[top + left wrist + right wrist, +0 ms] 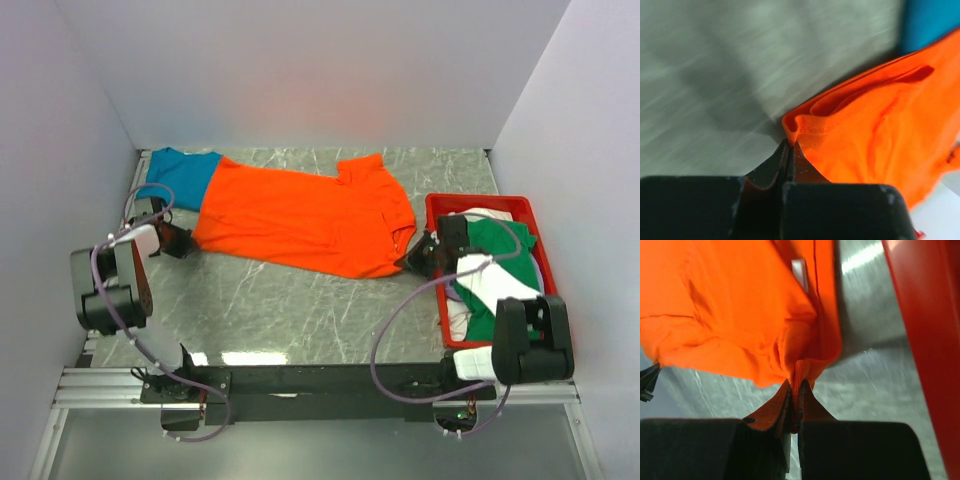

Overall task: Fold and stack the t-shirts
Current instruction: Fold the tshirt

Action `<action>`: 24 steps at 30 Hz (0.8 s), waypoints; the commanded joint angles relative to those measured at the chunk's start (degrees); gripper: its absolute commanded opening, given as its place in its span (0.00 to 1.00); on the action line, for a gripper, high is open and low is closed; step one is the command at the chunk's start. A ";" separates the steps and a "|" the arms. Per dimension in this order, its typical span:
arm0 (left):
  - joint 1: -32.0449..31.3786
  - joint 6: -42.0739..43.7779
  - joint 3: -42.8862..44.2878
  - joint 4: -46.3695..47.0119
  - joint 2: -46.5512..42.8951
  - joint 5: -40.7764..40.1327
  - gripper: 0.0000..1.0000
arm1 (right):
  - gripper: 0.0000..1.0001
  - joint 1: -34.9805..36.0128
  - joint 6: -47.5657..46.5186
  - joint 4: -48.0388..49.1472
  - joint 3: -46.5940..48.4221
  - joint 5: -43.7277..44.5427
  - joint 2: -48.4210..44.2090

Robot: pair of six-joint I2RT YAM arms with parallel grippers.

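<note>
Red plastic tray (505, 203) at the right edge of a grey marbled tabletop (300, 310), white walls (300, 70) around

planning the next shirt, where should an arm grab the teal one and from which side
Grip the teal t-shirt at its exposed far-left end, coming from the left. Only that end shows; the rest lies under the orange t-shirt, so a grip from the right would likely catch orange cloth. The left gripper is nearest, but is shut on the orange t-shirt.

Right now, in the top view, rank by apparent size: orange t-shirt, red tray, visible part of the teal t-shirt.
1. orange t-shirt
2. red tray
3. teal t-shirt, partly covered by the orange one
</note>
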 commanded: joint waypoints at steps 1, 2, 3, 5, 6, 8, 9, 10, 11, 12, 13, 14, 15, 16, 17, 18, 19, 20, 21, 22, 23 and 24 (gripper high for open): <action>0.35 -0.22 -3.84 -0.71 -9.56 -8.64 0.00 | 0.00 -0.50 -0.07 4.05 -4.71 -0.75 -7.63; 0.44 -1.09 -6.29 -1.94 -11.92 -9.44 0.00 | 0.00 -0.50 0.11 3.35 -6.98 0.82 -10.16; 0.35 -1.19 -7.53 -2.56 -12.99 -9.45 0.01 | 0.00 -0.50 0.46 1.86 -8.05 1.45 -11.49; 0.44 -1.37 -10.35 -4.67 -16.06 -13.14 0.01 | 0.00 -0.58 1.08 -0.42 -10.42 2.24 -14.84; 0.52 -1.37 -11.23 -5.55 -17.04 -14.10 0.01 | 0.00 -0.59 1.42 -1.22 -11.22 2.42 -15.98; 0.44 -1.02 -13.69 -6.43 -19.58 -14.90 0.01 | 0.00 -0.59 1.95 -3.15 -12.36 3.29 -18.97; 0.79 -1.01 -14.57 -6.78 -20.38 -15.08 0.01 | 0.00 -0.59 2.13 -5.42 -12.72 4.43 -20.02; 0.88 -1.01 -15.88 -7.22 -21.08 -15.16 0.01 | 0.00 -0.59 2.13 -6.49 -12.89 4.70 -21.69; 0.96 -1.01 -16.50 -7.49 -22.22 -15.17 0.01 | 0.00 -0.59 2.04 -7.37 -13.42 4.88 -22.75; 1.49 -0.93 -17.12 -7.58 -22.75 -15.08 0.01 | 0.00 -0.59 2.04 -9.56 -13.77 5.92 -23.71; 1.58 -0.84 -18.26 -7.75 -23.28 -14.64 0.01 | 0.00 -0.59 2.22 -10.54 -14.12 6.37 -25.55; 1.93 -0.75 -18.96 -7.58 -23.98 -13.85 0.02 | 0.00 -0.59 2.39 -11.24 -14.91 6.81 -26.61; 2.37 -0.58 -19.49 -7.67 -24.25 -13.67 0.02 | 0.00 -0.59 2.57 -12.99 -15.27 7.68 -27.58; 2.72 -0.58 -20.63 -7.58 -25.21 -12.97 0.03 | 0.00 -0.59 3.01 -14.05 -15.79 8.22 -29.42; 3.33 -0.40 -21.25 -7.58 -25.66 -12.71 0.03 | 0.00 -0.59 3.18 -15.02 -16.06 8.48 -30.48; 3.77 -0.40 -21.87 -7.40 -26.18 -12.53 0.05 | 0.00 -0.67 3.36 -16.85 -16.32 8.83 -31.45; 4.21 0.21 -22.83 -7.49 -26.71 -12.27 0.05 | 0.00 -0.76 3.45 -17.74 -16.50 9.27 -33.20; 5.00 0.56 -23.19 -7.93 -27.93 -12.00 0.06 | 0.00 -0.94 3.36 -18.97 -16.76 9.54 -34.00; 5.36 1.00 -23.54 -8.19 -28.64 -11.91 0.06 | 0.00 -1.02 3.27 -21.07 -16.76 9.80 -34.79; 5.71 1.70 -24.15 -8.54 -29.34 -11.91 0.06 | 0.00 -1.29 3.01 -22.05 -16.76 10.32 -36.02; 6.41 2.06 -24.59 -8.72 -31.00 -11.74 0.06 | 0.01 -1.46 2.92 -23.02 -16.50 10.59 -36.55; 6.59 2.32 -25.03 -9.33 -31.98 -11.39 0.07 | 0.06 -1.55 2.92 -24.07 -16.59 10.33 -36.99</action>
